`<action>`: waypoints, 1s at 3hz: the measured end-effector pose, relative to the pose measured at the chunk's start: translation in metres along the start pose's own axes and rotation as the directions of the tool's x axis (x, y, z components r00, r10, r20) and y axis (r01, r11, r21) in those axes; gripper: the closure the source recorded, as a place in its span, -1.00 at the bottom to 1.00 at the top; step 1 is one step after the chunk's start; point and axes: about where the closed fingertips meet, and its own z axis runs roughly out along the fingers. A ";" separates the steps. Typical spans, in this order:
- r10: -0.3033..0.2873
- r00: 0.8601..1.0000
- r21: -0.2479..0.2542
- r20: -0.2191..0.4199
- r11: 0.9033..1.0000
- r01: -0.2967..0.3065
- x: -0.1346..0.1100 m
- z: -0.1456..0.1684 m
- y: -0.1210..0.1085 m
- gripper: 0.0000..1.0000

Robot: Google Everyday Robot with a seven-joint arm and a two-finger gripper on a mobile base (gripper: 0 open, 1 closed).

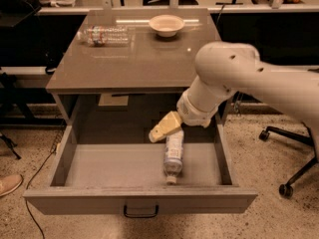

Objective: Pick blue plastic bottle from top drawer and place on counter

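The blue plastic bottle [173,156] lies on its side in the open top drawer [139,199], right of centre, its white cap pointing toward the drawer front. My gripper [158,133] hangs over the drawer just above the far end of the bottle, its tan fingers pointing left and down. The white arm reaches in from the right. The counter [134,59] is the glossy grey-brown top above the drawer.
A clear bottle with a red-and-blue label [105,35] lies at the counter's back left. A white bowl [166,25] stands at the back centre. An office chair base [294,168] is on the floor to the right. A shoe [7,184] shows at the left edge.
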 end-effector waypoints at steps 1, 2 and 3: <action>0.086 0.996 -0.009 -0.022 0.996 -0.086 0.000 0.029 -0.004 -1.00; 0.181 0.983 0.007 -0.028 0.983 -0.181 -0.003 0.057 -0.014 -1.00; 0.272 0.961 0.026 -0.046 0.962 -0.271 -0.006 0.092 -0.015 -1.00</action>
